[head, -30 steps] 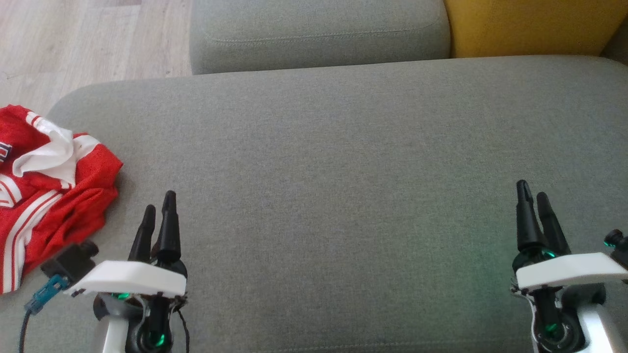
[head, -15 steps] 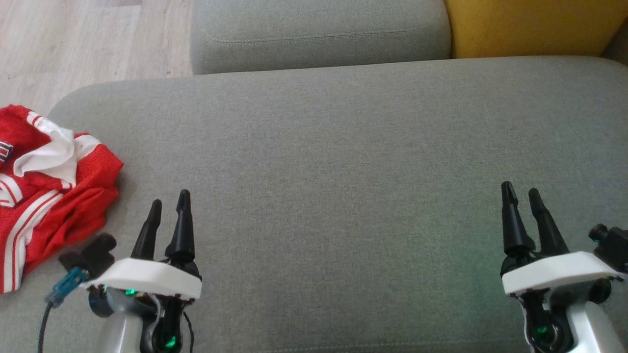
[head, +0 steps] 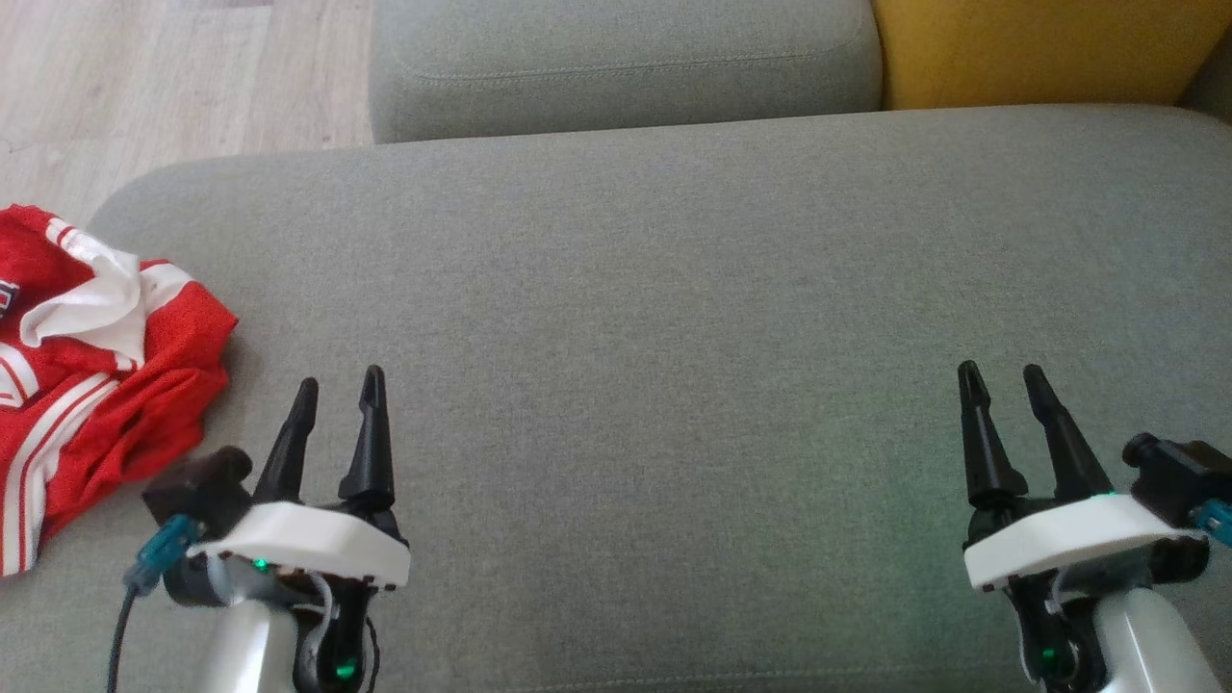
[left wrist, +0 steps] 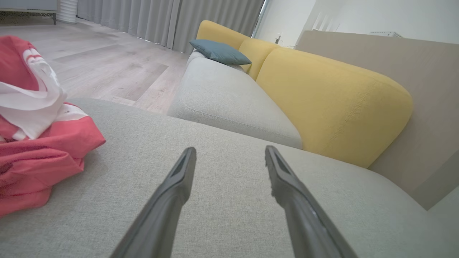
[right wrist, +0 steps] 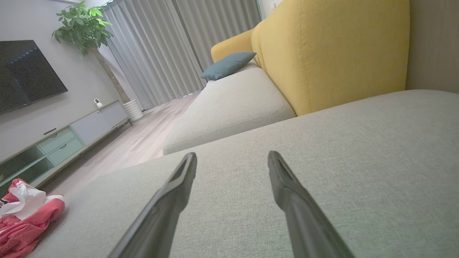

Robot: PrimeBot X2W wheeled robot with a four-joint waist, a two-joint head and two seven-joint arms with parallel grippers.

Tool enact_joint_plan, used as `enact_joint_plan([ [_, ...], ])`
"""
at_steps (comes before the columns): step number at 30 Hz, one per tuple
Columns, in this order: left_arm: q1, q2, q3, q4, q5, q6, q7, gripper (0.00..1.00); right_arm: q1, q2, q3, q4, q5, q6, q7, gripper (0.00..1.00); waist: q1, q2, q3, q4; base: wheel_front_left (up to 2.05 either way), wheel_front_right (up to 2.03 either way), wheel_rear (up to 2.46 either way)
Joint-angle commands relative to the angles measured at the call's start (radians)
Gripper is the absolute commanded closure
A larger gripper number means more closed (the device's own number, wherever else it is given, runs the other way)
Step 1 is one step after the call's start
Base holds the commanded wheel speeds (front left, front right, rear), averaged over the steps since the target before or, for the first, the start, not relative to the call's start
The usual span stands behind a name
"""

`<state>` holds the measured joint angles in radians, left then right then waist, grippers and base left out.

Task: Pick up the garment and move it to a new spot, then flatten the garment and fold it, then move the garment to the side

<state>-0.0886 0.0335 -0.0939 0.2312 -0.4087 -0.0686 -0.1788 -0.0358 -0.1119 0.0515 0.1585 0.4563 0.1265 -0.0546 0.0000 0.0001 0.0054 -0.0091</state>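
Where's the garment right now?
In the head view the red garment lies crumpled at the far left edge of the grey cushion, just left of the left gripper.

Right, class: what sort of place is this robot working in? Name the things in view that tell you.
Most likely a home living room: a grey and yellow sofa, a wall-mounted television above a low cabinet, and a potted plant beside long curtains.

Daylit living room: grey sofa seat (head: 674, 289) in foreground, second grey cushion (head: 626, 58) behind, yellow backrest (left wrist: 333, 104) alongside, blue pillow (right wrist: 227, 64) at far end. Beige panel (left wrist: 394, 53) behind sofa. Pale wood floor (head: 144, 77) runs to full-length grey curtains (right wrist: 172, 46). Television (right wrist: 25, 75) on wall above low cabinet (right wrist: 68, 138); potted plant (right wrist: 82, 32) in corner.
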Motion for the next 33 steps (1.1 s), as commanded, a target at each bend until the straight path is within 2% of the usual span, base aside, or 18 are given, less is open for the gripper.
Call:
enact_joint_plan([
  [1, -0.055, 0.016, 0.014, -0.030, 0.036, 0.008, -0.014, 0.00, -0.050, -0.015, 0.018, -0.041, -0.035, 0.004, -0.014, 0.00, 0.0000, -0.0001, 0.001, 0.000, 0.00, 0.00, 0.00],
  [24, -0.051, 0.017, -0.002, 0.004, 0.291, 0.040, -0.081, 0.00, -0.046, 0.004, 0.006, -0.057, -0.289, 0.004, -0.036, 0.00, 0.0000, -0.0001, 0.008, 0.004, 0.00, 0.00, 0.00],
  [33, -0.039, 0.017, 0.004, 0.013, 0.282, 0.049, -0.083, 0.00, -0.038, 0.017, -0.009, -0.051, -0.272, 0.004, -0.030, 0.00, 0.0000, -0.0001, 0.007, 0.008, 0.00, 0.00, 0.00],
])
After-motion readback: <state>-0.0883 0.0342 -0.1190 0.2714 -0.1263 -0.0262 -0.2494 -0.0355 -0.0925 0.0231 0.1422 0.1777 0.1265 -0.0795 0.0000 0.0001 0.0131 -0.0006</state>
